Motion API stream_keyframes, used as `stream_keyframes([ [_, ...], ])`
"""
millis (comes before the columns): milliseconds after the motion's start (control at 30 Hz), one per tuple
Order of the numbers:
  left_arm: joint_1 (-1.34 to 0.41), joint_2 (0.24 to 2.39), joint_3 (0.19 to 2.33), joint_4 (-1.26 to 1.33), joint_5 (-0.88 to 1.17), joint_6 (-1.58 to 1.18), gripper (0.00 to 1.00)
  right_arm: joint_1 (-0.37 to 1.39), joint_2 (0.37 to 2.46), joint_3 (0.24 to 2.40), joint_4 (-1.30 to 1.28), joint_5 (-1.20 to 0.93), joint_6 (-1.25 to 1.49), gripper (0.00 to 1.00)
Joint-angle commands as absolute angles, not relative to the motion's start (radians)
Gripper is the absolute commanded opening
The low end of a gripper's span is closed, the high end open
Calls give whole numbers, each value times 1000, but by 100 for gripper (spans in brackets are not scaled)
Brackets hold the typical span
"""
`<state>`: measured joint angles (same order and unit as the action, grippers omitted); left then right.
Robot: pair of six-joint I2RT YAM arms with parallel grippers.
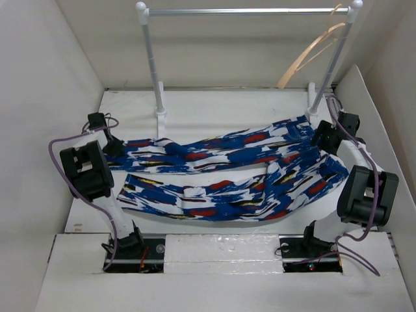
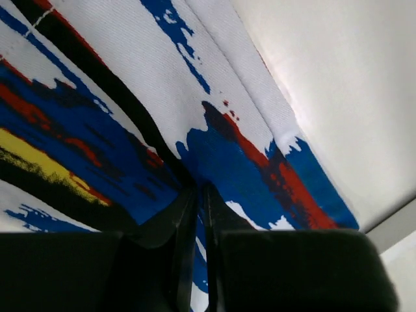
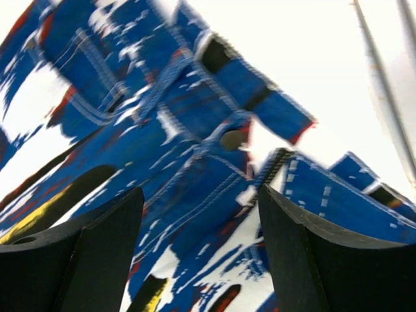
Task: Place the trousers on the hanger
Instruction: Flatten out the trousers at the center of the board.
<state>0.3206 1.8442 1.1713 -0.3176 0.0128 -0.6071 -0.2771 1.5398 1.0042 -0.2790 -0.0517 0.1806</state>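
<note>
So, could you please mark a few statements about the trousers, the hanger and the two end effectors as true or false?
1. The hanger hangs at the right end of the rail. True.
2. The trousers are draped over the hanger. False: they lie spread across the table, with nothing on the hanger.
3. The right end effector is open, with the waistband end of the trousers in front of it. True.
4. The left end effector stands wide open, clear of the fabric. False: its fingers are together, pinching the trousers at their left end.
</note>
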Motion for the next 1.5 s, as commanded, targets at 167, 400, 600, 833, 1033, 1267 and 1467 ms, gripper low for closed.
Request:
stream_keyframes([
  [167,282,2135,1562,-386,66,-675,2,-270,1300,927,-213,-115,264,78],
  [400,282,2169,1758,-520,-27,-637,17,-279,1385,988,-202,-28,250,88],
  [600,293,1936,1473,-425,83,-624,72,-336,1699,1172,-177,-142,226,87],
  [833,242,1478,1102,-263,113,-641,75,-327,1902,1424,-324,-175,124,89],
  [1033,242,1212,832,-264,120,-623,75,-347,1933,1401,-302,-244,130,80],
  [1267,242,1088,674,-253,195,-620,75,-347,1895,1347,-304,-226,130,34],
  [1467,242,1107,629,-233,228,-600,75,-356,1910,1391,-328,-227,109,44],
])
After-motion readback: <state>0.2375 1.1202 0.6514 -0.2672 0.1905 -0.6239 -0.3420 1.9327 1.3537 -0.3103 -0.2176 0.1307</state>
